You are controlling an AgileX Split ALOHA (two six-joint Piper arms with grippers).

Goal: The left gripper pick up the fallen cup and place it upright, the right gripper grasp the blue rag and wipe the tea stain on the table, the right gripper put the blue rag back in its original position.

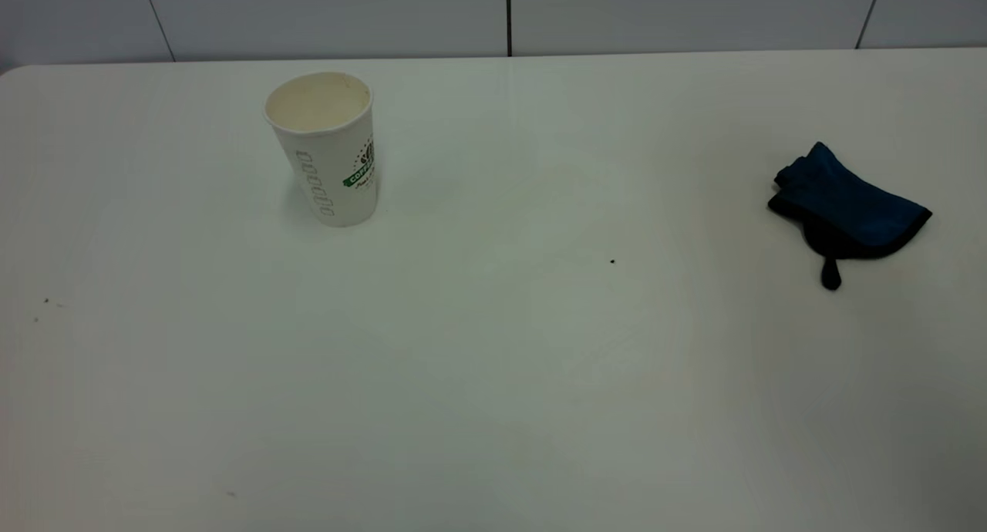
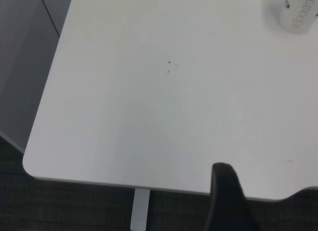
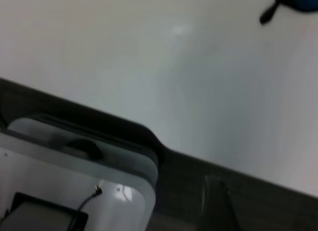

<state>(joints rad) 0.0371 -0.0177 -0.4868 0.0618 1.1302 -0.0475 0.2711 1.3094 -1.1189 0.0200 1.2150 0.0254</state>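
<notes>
The cup (image 1: 328,146) stands upright on the table (image 1: 493,362) at the back left, empty, with its green logo band facing right. Its base also shows in the left wrist view (image 2: 298,15). The blue rag (image 1: 844,204) lies crumpled at the right, its black loop tab pointing to the front. A part of it shows in the right wrist view (image 3: 298,0). No tea stain shows on the table. Neither gripper is in the exterior view. A part of my left gripper (image 2: 226,201) hangs over the table's front left edge. A part of my right gripper (image 3: 218,203) hangs off the table's front right edge.
A tiny black speck (image 1: 612,261) lies mid-table and a few faint specks (image 1: 45,302) at the left. Grey wall panels (image 1: 509,15) run behind the table. A white-grey box with a cable (image 3: 74,181) sits below the table edge. A table leg (image 2: 140,208) shows over dark floor.
</notes>
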